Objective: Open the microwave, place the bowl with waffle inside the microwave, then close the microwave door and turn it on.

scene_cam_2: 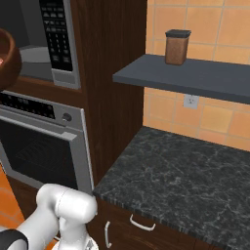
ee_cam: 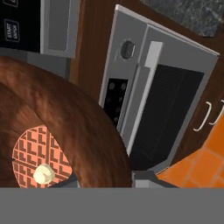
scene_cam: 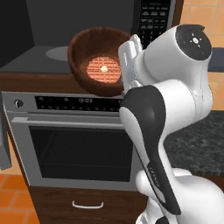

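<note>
One white arm rises bent, its gripper clamped on the right rim of one bowl, held tilted before the open microwave, above the oven. One waffle lies inside the bowl.

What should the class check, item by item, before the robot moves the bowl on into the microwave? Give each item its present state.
1. Microwave open, cavity reachable: ok; the dark interior and turntable plate show.
2. Bowl held by the hand: ok; it hangs in front of the cavity, above the oven, the hand at its right rim.
3. Waffle inside the bowl: ok.
4. Bowl level: not ok; it tips toward the camera in the left base view.
5. Turntable free of other things: cannot tell; the bowl hides part of it.
6. Bowl past the cavity's front edge: not yet.
</note>
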Tool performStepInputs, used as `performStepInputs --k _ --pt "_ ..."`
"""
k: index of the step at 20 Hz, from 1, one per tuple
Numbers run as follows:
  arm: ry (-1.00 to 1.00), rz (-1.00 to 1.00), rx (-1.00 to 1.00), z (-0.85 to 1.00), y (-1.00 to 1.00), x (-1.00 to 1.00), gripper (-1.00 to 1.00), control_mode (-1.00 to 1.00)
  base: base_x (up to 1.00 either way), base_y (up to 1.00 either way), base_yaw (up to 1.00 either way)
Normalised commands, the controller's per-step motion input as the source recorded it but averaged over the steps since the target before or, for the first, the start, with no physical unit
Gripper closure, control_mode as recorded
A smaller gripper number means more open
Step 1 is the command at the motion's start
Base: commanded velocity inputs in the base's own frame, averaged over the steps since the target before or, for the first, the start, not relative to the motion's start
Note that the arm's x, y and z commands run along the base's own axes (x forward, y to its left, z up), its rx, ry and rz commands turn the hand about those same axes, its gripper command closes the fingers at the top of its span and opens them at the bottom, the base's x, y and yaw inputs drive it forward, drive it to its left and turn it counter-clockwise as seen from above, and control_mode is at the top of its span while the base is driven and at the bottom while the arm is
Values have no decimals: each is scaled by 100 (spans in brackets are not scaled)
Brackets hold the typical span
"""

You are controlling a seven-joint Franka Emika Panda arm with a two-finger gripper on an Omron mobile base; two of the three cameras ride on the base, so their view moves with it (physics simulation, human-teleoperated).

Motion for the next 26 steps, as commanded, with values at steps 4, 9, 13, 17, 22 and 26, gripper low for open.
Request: performStepInputs --k 4,9,13,17,22,26 --pt "-1 0 1 1 14 52 100 -100 0 0 0" --pt "1 0 0 2 25 45 100 -100 0 0 0" --pt "0 0 0 1 25 41 100 -100 0 0 0" --pt "0 0 0 1 16 47 100 -100 0 0 0" --pt "0 0 0 6 0 69 100 -100 0 0 0" --pt "0 0 -2 29 3 73 100 -100 0 0 0"
